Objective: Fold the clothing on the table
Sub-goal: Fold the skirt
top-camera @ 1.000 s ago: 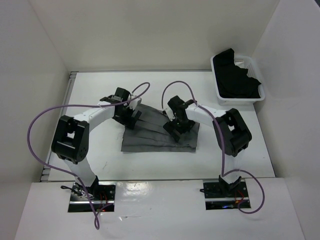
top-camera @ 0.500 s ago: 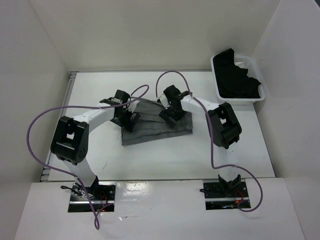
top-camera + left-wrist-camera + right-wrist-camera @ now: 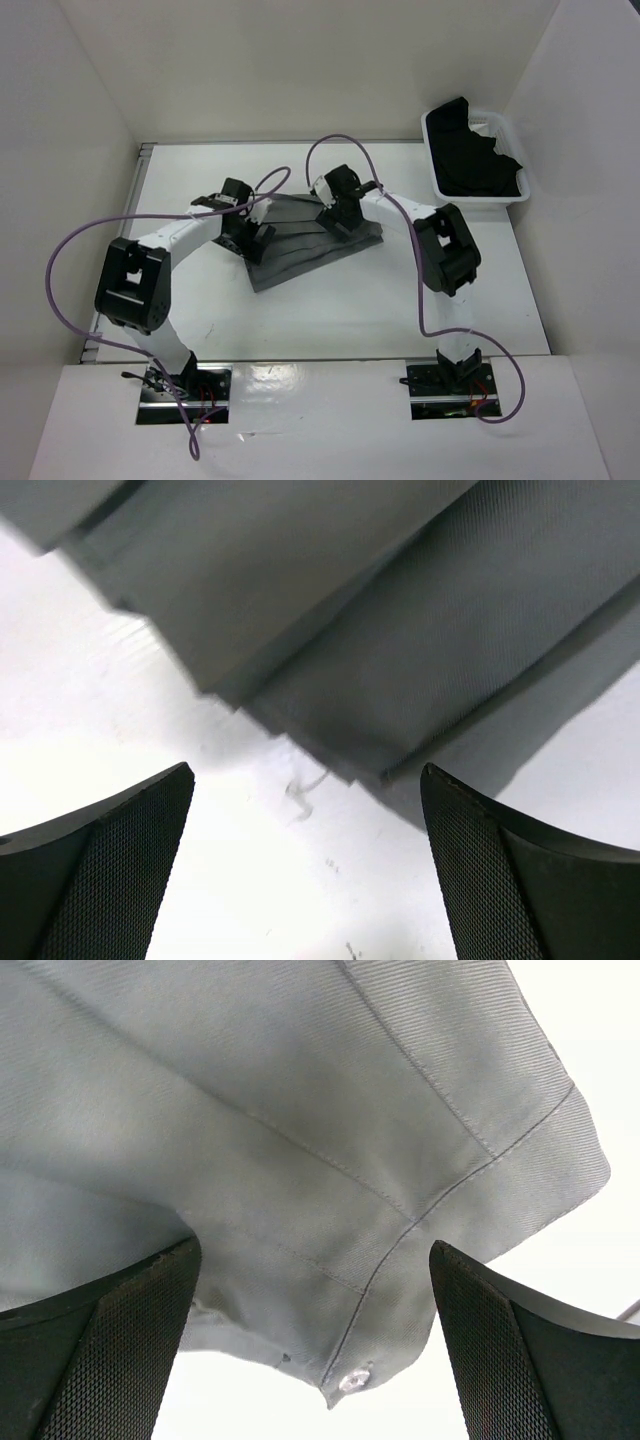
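The white tabletop [image 3: 330, 310] fills the floor of the white-walled enclosure. The grey pleated skirt [image 3: 300, 258] lies flat near its middle, skewed at an angle, with the left arm over its left edge and the right arm over its far right part. A white bin [image 3: 432, 150] sits at the far right corner, well apart from the skirt, with a black garment [image 3: 475, 160] heaped inside.

The left end effector [image 3: 305, 790] has its fingers apart and grips nothing; bare tabletop shows between them, with the pleated edge just beyond. The right end effector [image 3: 315, 1260] is likewise spread wide and empty, above a stitched corner of the skirt. A small pale button [image 3: 350, 1380] sits at that corner's tip.
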Controlling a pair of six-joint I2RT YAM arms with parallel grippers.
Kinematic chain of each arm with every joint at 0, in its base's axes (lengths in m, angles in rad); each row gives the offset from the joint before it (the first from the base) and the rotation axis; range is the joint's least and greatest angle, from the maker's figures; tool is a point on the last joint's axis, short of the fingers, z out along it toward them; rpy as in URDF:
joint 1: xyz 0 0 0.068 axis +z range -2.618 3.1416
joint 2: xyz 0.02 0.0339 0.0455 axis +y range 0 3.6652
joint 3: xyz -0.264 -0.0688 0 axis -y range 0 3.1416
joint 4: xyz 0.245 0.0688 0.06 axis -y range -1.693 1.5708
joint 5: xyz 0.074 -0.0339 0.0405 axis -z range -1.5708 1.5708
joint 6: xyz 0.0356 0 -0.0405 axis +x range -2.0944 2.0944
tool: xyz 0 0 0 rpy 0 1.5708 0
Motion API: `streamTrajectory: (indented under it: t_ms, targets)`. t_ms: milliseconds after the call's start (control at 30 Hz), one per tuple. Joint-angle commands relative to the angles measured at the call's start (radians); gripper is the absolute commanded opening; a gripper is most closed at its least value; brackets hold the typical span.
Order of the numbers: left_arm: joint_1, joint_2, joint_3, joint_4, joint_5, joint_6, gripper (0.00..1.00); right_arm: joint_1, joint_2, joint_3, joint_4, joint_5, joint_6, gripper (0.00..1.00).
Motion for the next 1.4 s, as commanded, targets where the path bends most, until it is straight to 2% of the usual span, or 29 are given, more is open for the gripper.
streamTrajectory:
  t_ms: [0, 167, 300, 367, 600, 900, 1000, 1267, 1367]
  targets:
    - [0.027, -0.126, 0.06, -0.066, 0.039, 0.028, 1.0, 0.002, -0.171, -0.058, -0.014, -0.053, 0.0, 0.99]
    - [0.049, -0.191, 0.102, -0.066, 0.053, 0.062, 1.0, 0.002, -0.344, -0.15, -0.024, -0.092, 0.009, 0.99]
    - [0.06, -0.11, 0.125, -0.043, 0.142, 0.071, 1.0, -0.007, -0.446, -0.204, -0.024, -0.121, 0.009, 0.99]
    - [0.06, -0.075, 0.125, -0.024, 0.18, 0.086, 1.0, -0.007, -0.455, -0.216, -0.024, -0.122, 0.009, 0.99]
    - [0.05, 0.033, 0.125, 0.031, 0.168, 0.25, 1.0, -0.087, -0.489, -0.274, -0.024, -0.184, 0.02, 0.99]
    - [0.06, 0.051, 0.066, 0.12, 0.189, 0.345, 1.0, -0.185, -0.5, -0.283, -0.014, -0.281, 0.029, 0.99]
    - [0.06, 0.079, 0.051, 0.147, 0.189, 0.327, 1.0, -0.216, -0.49, -0.283, -0.024, -0.304, 0.04, 0.99]
    - [0.239, 0.09, 0.19, 0.166, 0.309, 0.107, 1.0, -0.216, -0.49, -0.313, -0.024, -0.322, 0.04, 0.99]
    - [0.262, 0.111, 0.22, 0.175, 0.366, 0.082, 1.0, -0.216, -0.478, -0.313, -0.024, -0.335, 0.05, 0.99]
